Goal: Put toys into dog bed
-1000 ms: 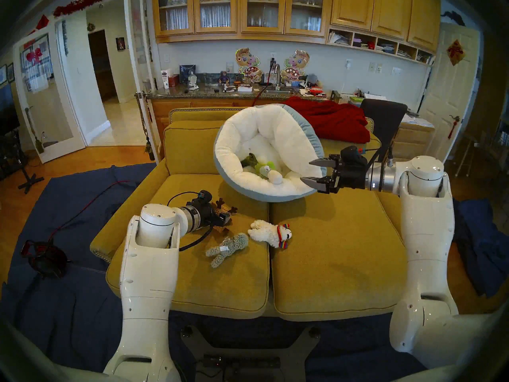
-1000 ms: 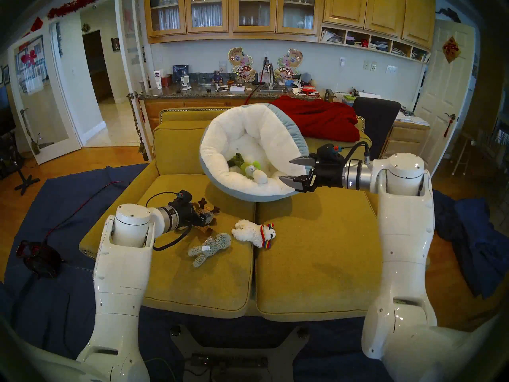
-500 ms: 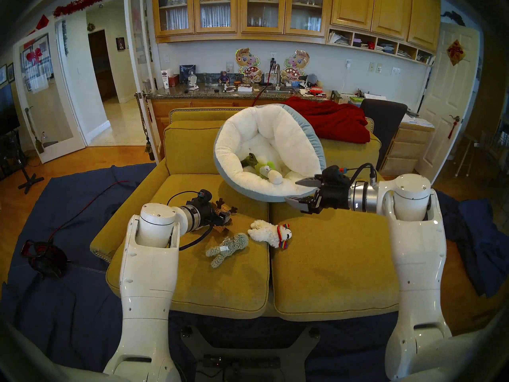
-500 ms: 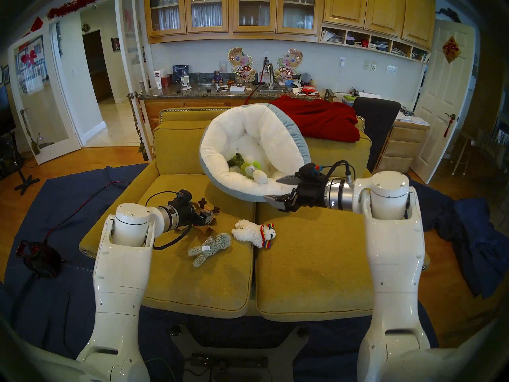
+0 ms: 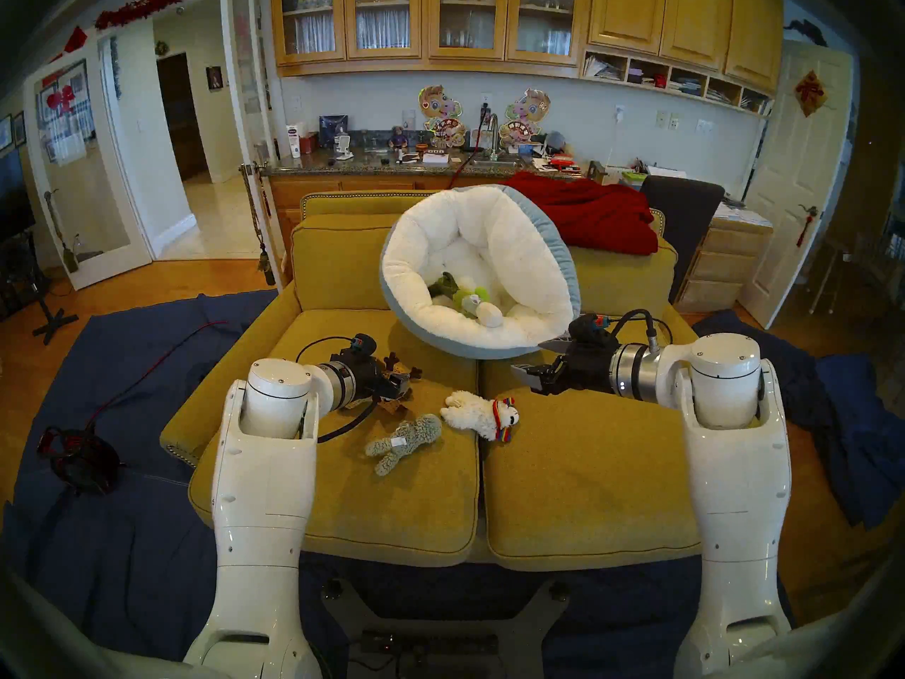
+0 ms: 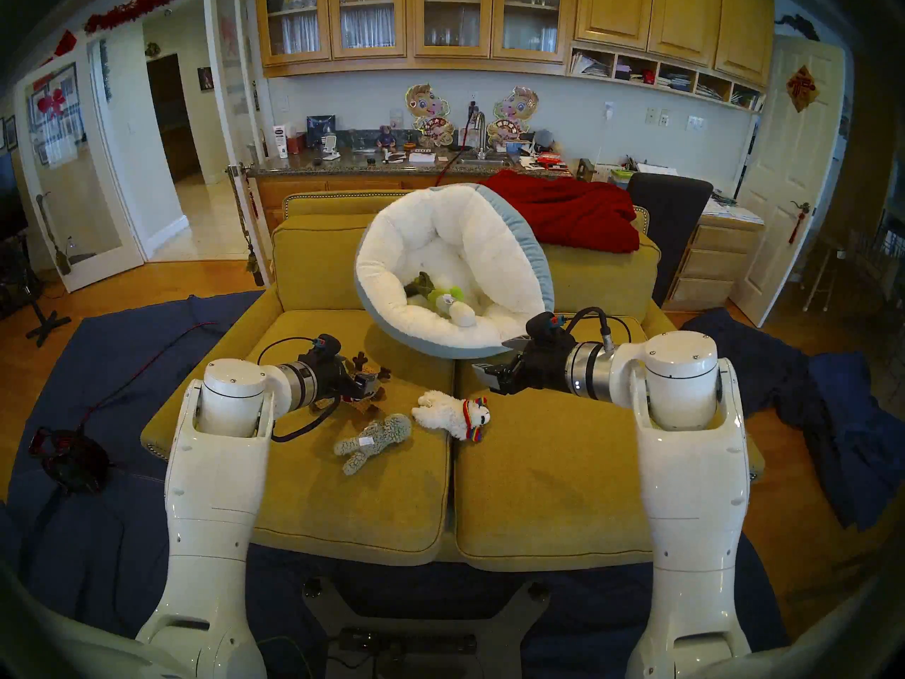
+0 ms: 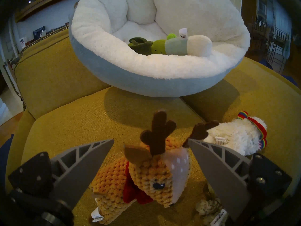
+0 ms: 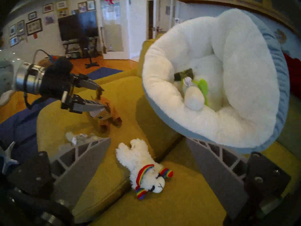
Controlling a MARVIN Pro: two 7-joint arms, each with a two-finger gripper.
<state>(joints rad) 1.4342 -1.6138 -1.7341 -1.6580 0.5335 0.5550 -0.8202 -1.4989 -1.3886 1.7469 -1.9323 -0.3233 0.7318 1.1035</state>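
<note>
The left gripper (image 7: 150,142) is being held with its jaws spread wide on either side of the brown reindeer (image 7: 146,173), which is lying on the left seat cushion (image 5: 338,506) of the yellow sofa; no finger is seen pressing the toy, though one fingertip is standing close against an antler. The right gripper (image 8: 147,140) is likewise being kept spread and empty, poised above the white llama (image 8: 143,168), which is lying near the seam between the two cushions. The grey fuzzy animal (image 5: 401,440) is lying just left of the llama, nearer the front edge. The dog bed (image 5: 509,340) is resting tilted against the far backrest, its opening facing the near side. One toy, the green-and-white leek (image 7: 193,44), is already lying inside it.

The step in hand is judged to be the picking of the second and third toys, with three still outside the bed. The next move is judged to require the right jaws to be lowered and closed about the llama's body, then carried over the bed's near rim. Whether the reindeer's lower half is clear of the grey animal cannot be told with certainty from the wrist view.
</note>
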